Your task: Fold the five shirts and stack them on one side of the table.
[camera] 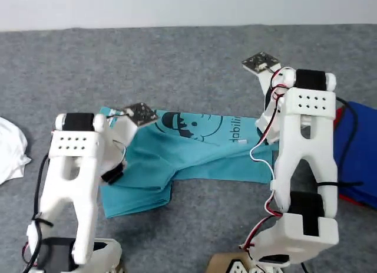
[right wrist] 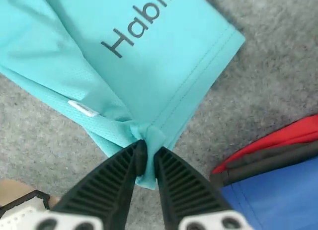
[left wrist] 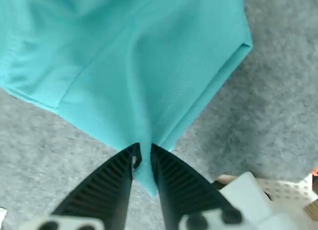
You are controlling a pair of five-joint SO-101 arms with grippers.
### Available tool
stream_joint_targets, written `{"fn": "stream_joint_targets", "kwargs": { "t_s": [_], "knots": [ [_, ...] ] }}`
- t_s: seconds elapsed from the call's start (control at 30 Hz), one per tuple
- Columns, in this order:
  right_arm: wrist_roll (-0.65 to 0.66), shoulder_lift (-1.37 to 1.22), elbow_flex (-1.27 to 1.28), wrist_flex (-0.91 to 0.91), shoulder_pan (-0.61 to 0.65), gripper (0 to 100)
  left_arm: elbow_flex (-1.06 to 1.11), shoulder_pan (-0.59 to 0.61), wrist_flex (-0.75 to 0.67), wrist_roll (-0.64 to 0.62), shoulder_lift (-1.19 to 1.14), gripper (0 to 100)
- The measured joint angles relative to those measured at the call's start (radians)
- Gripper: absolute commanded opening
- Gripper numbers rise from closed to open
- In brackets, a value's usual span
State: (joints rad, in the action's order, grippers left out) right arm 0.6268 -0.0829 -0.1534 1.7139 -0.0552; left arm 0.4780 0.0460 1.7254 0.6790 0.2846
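Two pinches | left gripper (left wrist: 142, 159) clamped on teal shirt (left wrist: 124, 61) edge | right gripper (right wrist: 148, 158) likewise, fabric apparently bunched

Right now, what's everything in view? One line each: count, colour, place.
teal shirt: 1, teal with dark print, mid-table, partly folded
white shirt: 1, white, crumpled at the table's left edge
blue shirt: 1, blue, at the right edge, on top of a pile
red shirt: 1, red, edge showing under the blue one
dark layer: 1, dark grey, between the red and blue edges; can't tell what it is
table: 1, grey felt-like surface
left gripper: 1, black fingers, shut on the teal shirt's plain edge
right gripper: 1, black fingers, shut on the teal shirt's edge near the print
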Motion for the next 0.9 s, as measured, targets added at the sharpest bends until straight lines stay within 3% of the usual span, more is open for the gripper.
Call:
{"fn": "stream_joint_targets", "kwargs": {
  "t_s": [0.17,0.4,0.9],
  "knots": [
    [0.002,0.000,0.055,0.000,0.000,2.0,0.015,0.000,0.000,0.000,0.009,8],
    [-0.014,0.025,0.060,0.032,0.000,22.9,0.015,0.011,0.000,-0.002,0.018,13],
    [-0.058,0.175,0.060,-0.020,0.000,23.1,0.012,0.021,0.000,0.098,0.018,13]
  ]
}}
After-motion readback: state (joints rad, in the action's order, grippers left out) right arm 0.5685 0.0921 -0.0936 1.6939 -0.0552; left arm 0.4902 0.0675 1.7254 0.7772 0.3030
